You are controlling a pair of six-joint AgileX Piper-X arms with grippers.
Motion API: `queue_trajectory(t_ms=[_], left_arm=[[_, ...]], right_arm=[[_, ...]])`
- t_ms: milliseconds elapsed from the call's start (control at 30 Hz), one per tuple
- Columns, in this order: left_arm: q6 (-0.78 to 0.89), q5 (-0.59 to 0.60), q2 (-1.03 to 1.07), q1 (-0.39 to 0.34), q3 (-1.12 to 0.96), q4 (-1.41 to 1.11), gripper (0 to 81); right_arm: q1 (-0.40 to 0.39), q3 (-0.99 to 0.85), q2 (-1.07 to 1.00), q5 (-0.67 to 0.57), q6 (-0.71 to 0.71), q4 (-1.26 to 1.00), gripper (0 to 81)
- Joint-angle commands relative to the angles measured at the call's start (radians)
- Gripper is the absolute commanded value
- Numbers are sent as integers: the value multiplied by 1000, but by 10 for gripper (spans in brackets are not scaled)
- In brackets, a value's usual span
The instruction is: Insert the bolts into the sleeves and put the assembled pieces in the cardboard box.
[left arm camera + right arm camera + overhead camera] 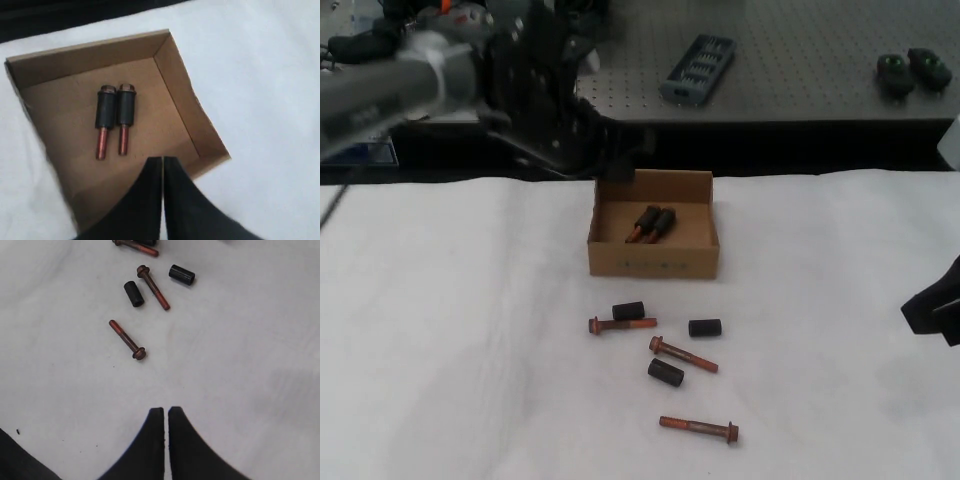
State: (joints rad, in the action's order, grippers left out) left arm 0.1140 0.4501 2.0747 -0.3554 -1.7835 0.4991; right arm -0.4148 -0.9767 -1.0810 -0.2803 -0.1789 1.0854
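The cardboard box (653, 262) stands mid-bench and holds two assembled pieces (650, 222), bolts in black sleeves lying side by side (114, 119). My left gripper (163, 161) hangs above the box's (187, 100) edge, shut and holding nothing; its arm (535, 90) is at the box's back left. In front of the box lie three copper bolts (622, 324) (683, 354) (699, 428) and three black sleeves (628, 310) (705, 327) (666, 373). My right gripper (166, 411) is shut and holding nothing, above bare cloth short of the nearest bolt (128, 339); a sleeve (133, 293) lies beyond it. Its arm (935, 310) is at the right edge.
White cloth (460, 330) covers the bench. Behind it a dark perforated table holds a blue bit case (697, 66) and two dark green-topped objects (912, 70). Open cloth lies left and right of the loose parts.
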Motion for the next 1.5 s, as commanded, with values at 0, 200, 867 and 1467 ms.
queue_trajectory(t_ms=[0,200,867,1467], left_arm=[[-152,-26,-79,3,2,228,7],[-256,-44,-272,3,179,334,7],[-226,11,-1183,3,960,261,7],[-218,9,-1383,3,995,261,7]], right_arm=[[7,-4,13,-6,-9,25,27],[7,-4,13,-6,-9,98,27],[5,-4,13,-6,11,112,27],[5,-4,-143,-141,26,-320,421]])
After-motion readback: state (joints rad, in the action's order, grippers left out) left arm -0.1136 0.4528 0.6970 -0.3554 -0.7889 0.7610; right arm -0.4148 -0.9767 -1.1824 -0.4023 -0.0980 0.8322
